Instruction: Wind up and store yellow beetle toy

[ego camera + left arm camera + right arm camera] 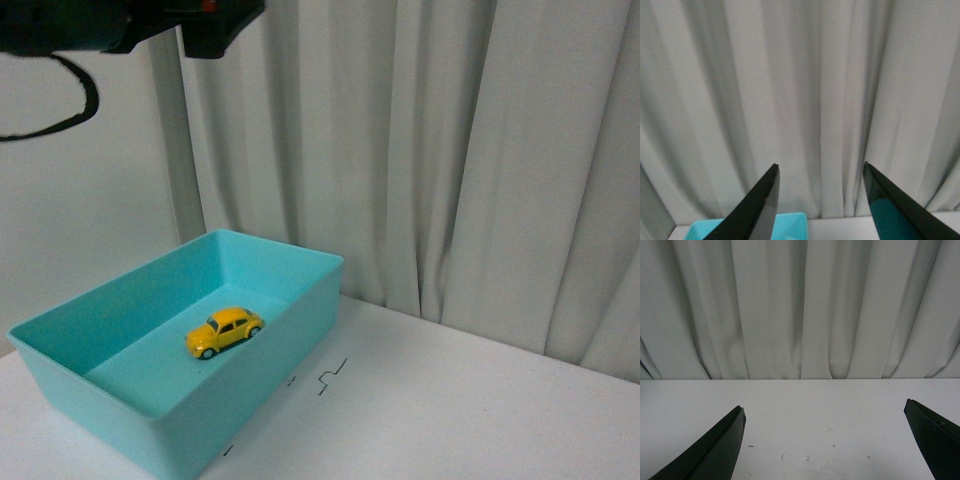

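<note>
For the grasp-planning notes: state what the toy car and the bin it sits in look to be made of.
Yellow beetle toy: glossy painted shell, possibly die-cast metal or hard plastic; highlights on the roof suggest gloss, material uncertain. Turquoise bin: likely moulded plastic, smooth satin finish, uniform colour, thin rounded walls.

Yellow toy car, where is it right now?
In the front view, the yellow toy car sits on the floor of the turquoise bin, at the table's left.
</note>
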You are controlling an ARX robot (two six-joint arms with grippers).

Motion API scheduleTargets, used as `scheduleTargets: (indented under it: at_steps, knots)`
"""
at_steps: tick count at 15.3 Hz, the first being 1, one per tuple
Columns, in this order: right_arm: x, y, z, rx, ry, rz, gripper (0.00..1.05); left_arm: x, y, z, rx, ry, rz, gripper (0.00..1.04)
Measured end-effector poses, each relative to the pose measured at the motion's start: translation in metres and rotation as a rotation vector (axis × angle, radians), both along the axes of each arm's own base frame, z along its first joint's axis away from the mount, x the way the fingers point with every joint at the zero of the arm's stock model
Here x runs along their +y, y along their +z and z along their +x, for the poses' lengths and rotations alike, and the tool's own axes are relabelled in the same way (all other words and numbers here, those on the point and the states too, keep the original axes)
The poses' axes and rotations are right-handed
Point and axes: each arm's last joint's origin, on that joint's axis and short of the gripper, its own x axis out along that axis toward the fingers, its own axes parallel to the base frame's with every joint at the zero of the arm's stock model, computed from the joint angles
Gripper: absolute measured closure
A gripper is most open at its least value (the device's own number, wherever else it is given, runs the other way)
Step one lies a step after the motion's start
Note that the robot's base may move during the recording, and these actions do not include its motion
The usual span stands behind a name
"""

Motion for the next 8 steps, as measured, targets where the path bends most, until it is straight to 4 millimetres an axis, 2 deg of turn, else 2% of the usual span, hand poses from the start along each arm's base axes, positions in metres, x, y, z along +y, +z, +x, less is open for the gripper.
scheduleTargets:
  at_steps: [1, 2, 3, 8]
  knots:
    - [0.0, 0.0, 0.0, 0.0, 0.001, 0.0, 0.07, -0.005, -0.054, -0.019, 0.099, 0.021, -0.066, 0.8]
    - [0.0, 0.0, 0.0, 0.0, 0.001, 0.0, 0.07, -0.009, -0.067, -0.027, 0.117, 0.016, -0.073, 0.93]
    - [0.0, 0.0, 0.0, 0.0, 0.0, 0.0, 0.07, -0.012, -0.067, -0.04, 0.057, 0.011, -0.079, 1.03]
    - [0.0, 0.0, 0.0, 0.0, 0.0, 0.0, 0.07, -0.023, -0.081, -0.053, 0.064, 0.018, -0.082, 1.03]
